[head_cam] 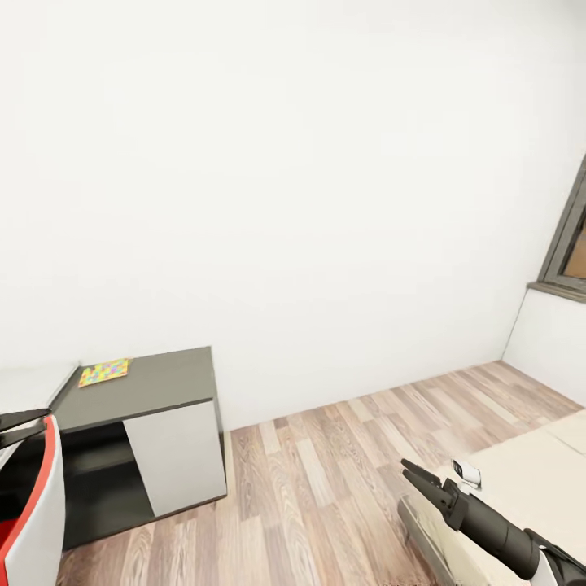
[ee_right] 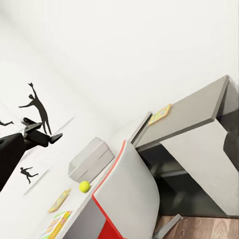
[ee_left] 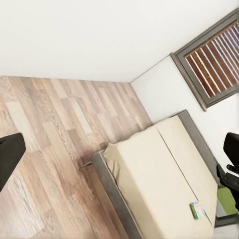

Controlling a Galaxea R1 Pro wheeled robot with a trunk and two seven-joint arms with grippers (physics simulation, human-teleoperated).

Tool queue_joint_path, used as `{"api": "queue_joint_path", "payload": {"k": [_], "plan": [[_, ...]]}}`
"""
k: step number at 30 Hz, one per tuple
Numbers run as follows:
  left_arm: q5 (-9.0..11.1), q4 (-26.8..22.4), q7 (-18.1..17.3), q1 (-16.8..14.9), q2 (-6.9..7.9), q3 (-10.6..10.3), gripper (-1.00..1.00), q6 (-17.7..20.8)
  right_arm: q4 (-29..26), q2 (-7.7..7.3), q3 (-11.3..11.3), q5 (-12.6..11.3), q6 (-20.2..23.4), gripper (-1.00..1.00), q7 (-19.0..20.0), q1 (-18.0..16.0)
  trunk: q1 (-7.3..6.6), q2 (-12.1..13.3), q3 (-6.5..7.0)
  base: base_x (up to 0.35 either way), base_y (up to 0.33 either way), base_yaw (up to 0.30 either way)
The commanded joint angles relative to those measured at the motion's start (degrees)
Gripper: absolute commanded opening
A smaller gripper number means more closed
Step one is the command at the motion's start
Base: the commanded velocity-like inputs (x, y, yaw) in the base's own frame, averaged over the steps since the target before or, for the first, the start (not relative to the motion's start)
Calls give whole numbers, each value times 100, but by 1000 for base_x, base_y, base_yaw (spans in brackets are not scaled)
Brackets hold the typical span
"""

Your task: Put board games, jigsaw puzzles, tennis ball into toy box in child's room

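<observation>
- In the head view, the right gripper (head_cam: 409, 470) is held low over the wood floor (head_cam: 325, 480) beside the bed (head_cam: 521, 480), its fingers spread open and empty.
- The left gripper (head_cam: 24, 425) is glimpsed at the edge; its finger state cannot be told.
- A jigsaw puzzle (head_cam: 104, 372) lies on the dark side cabinet (head_cam: 155, 391).
- Further off in the right wrist view, the toy box (ee_right: 91, 158) and tennis ball (ee_right: 84, 186) are seen on the table (ee_right: 82, 209).
- A board game (ee_left: 196, 209) lies on the bed.
</observation>
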Motion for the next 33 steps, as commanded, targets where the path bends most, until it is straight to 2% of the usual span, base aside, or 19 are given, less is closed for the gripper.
{"api": "queue_joint_path", "payload": {"k": [1, 25, 33], "plan": [[-8, 0, -27, 3, 2, 3, 100, 61, 3, 0, -4, -17, 58, 100, 14, -4, 2, -4, 3, 0, 0, -261], [-18, 0, -27, 4, -23, -15, 100, 58, -71, -23, -36, -63, 75, 100, 94, 14, 2, -4, 123, 0, 0, -257], [-48, 4, -27, 1, -61, -38, 100, 53, -91, -83, -97, -85, 79, 100, 626, 80, 2, -4, 168, 0, 0, -248]]}}
